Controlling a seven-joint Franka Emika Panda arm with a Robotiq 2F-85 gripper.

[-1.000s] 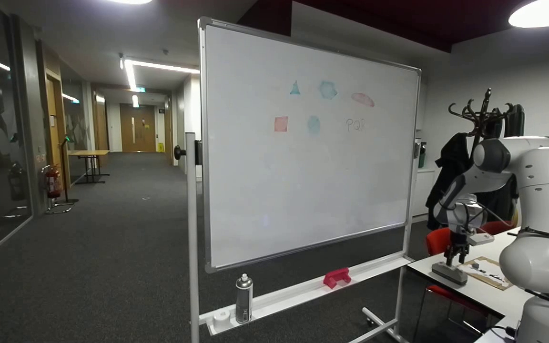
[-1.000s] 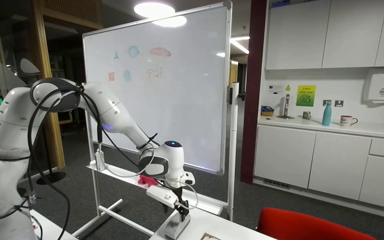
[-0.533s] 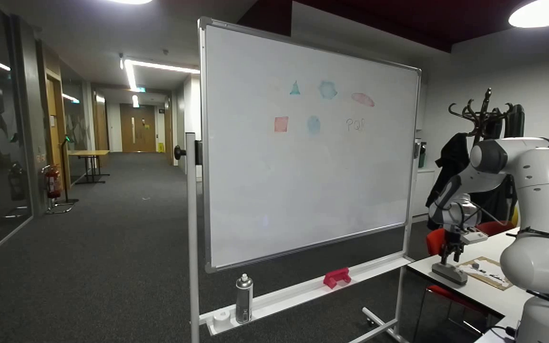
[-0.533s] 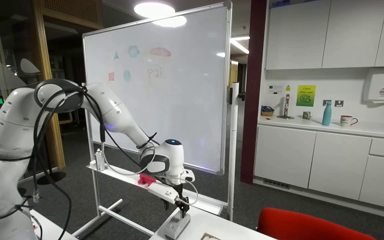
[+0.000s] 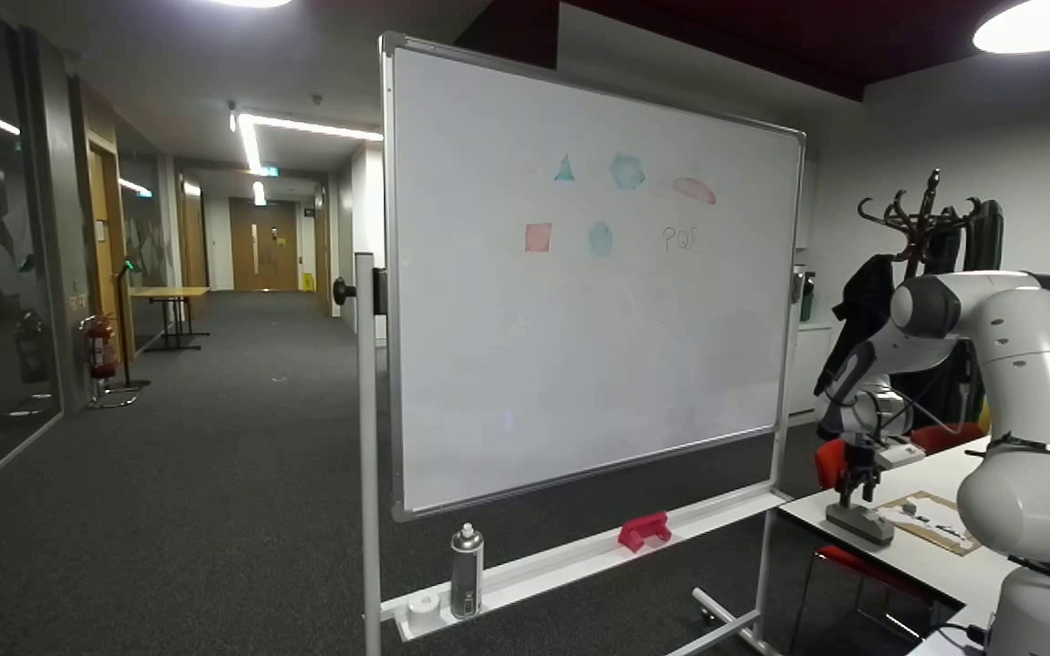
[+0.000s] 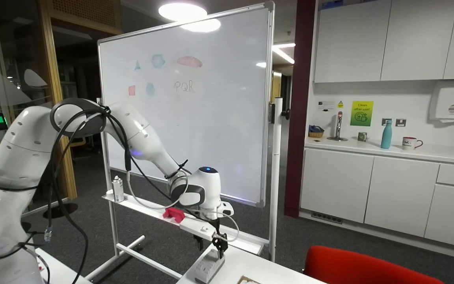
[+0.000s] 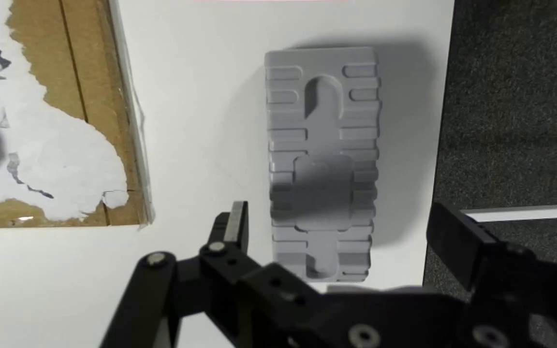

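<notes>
Near a big whiteboard point(image 5: 580, 364) stands a white table point(image 7: 191, 121). Over it, the gripper point(image 7: 340, 223) is spread wide, holding nothing. Its 2 fingers point(image 7: 236, 224) show on either side of the grey block point(image 7: 324, 135), which lies flat near the table edge. Torn cardboard point(image 7: 95, 72) lies beyond 1 finger. The block looks nearer that finger, so evening up the gaps should help both touch it softly.

The counter point(image 7: 201, 121) has a smooth white top. A ridged grey block point(image 7: 323, 193) lies flat on it, near the edge and roughly in line with it in the wrist view; shadow falls on the surface around the block. Apart from it, to the left in that view, lies brown cardboard point(image 7: 98, 87), partly covered by torn white paper point(image 7: 70, 159).
</notes>
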